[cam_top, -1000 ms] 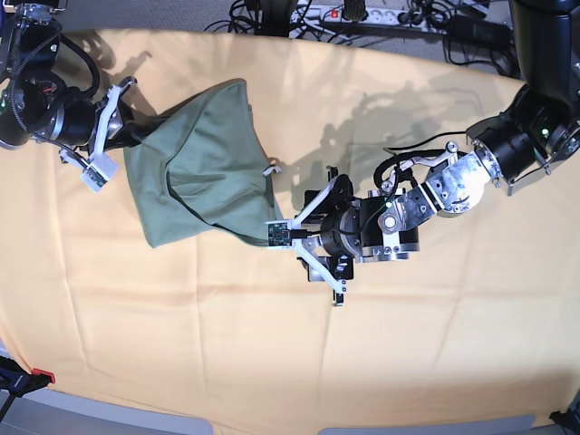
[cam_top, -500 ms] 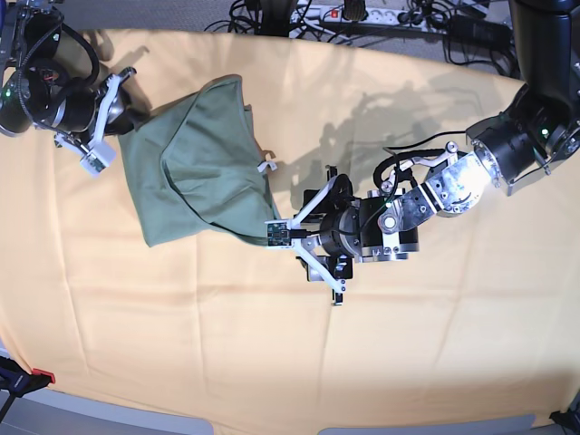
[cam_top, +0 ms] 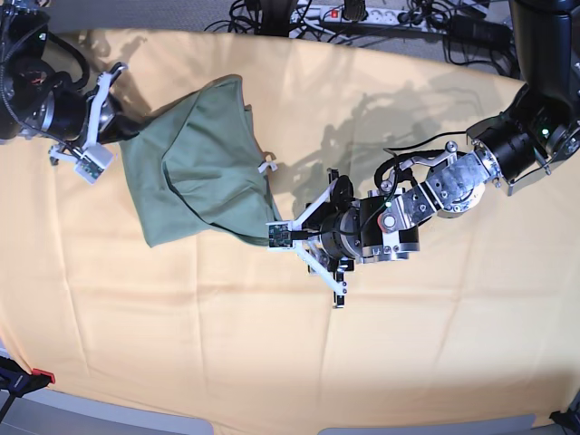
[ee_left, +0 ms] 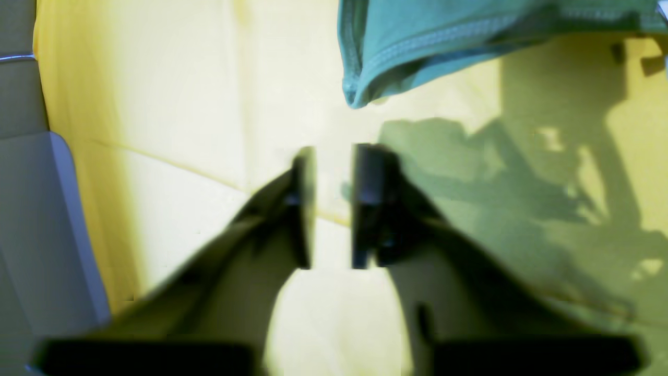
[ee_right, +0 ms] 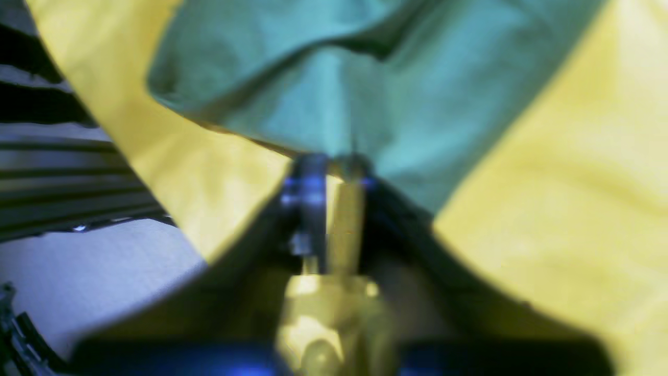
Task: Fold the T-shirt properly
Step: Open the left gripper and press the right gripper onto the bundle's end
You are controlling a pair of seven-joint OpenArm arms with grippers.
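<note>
T-shirt (cam_top: pixel 201 163), sage green, lies bunched and partly folded on the yellow-orange table cloth (cam_top: pixel 272 344), toward the upper left of the base view, long axis running roughly from its upper right corner down to the lower left; a dark fold line curves across the lower part, so it's not flat yet. Right gripper (ee_right: pixel 329 162) is above the shirt's left edge: wrist view shows the jaws narrowed but still a little apart with green fabric beyond the tips, so it holds nothing yet. Left gripper (ee_left: pixel 331 203) sits just beside the shirt's lower right corner; jaws are narrowed with a slim gap showing bare cloth between them, nothing caught. In its wrist view the hemmed shirt corner (ee_left: pixel 360 94) lies ahead of the fingertips and slightly to the right, apart from them, not touching. So the key relation: the shirt lies straight out in front of the left tool, corner near but ungripped; the right arm is not on the fabric either. Next move likely needs the left jaws to advance onto that hem, a judgement only. Small white clip-like piece (cam_top: pixel 265 167) rests at the shirt's right edge. No brand, label or readable writing anywhere; shirt is plain.
</note>
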